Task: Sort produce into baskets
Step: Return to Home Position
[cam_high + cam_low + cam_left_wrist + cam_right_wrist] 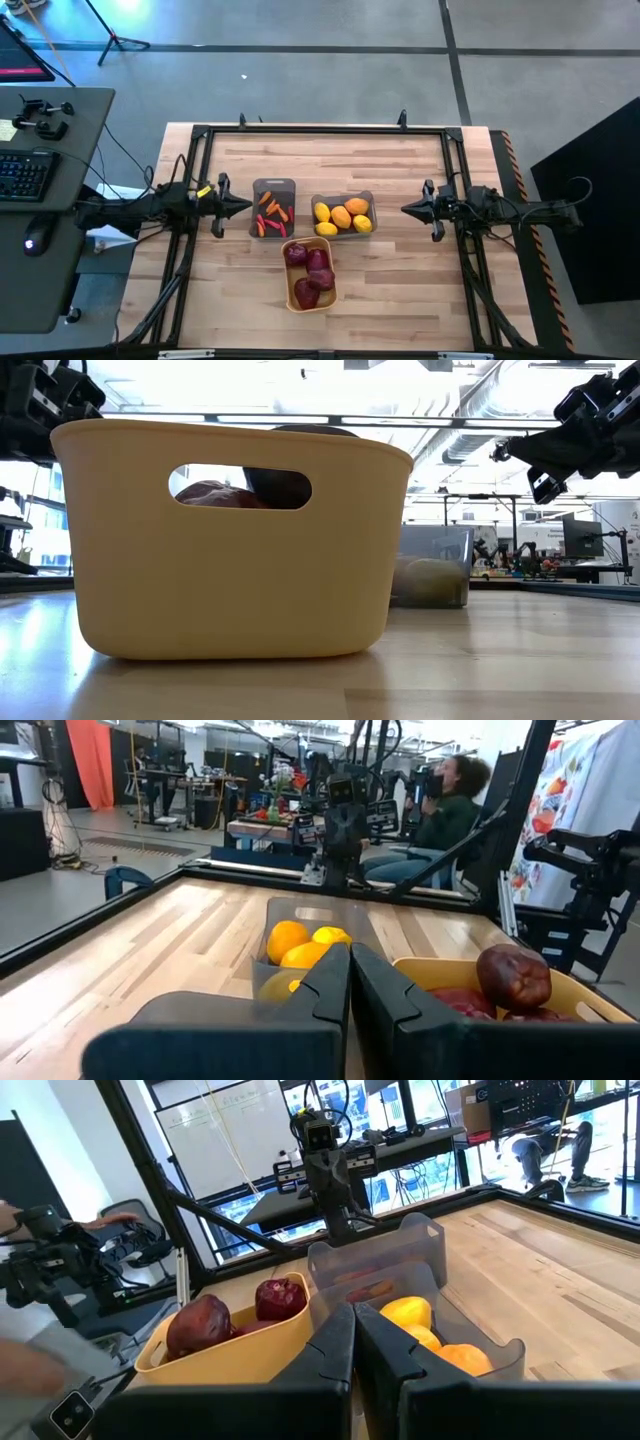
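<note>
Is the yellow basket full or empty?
Nearly full: dark red fruits fill most of the yellow basket, one above its rim; left gripper, right gripper wait aside.

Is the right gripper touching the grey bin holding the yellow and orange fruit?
Apart. The high view shows bare tabletop between the right gripper and the grey bin.

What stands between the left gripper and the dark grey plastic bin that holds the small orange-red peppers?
Nothing visible does: the left gripper, shut, hovers beside the dark grey rectangular plastic bin, tips toward its wall. The right gripper waits opposite.
</note>
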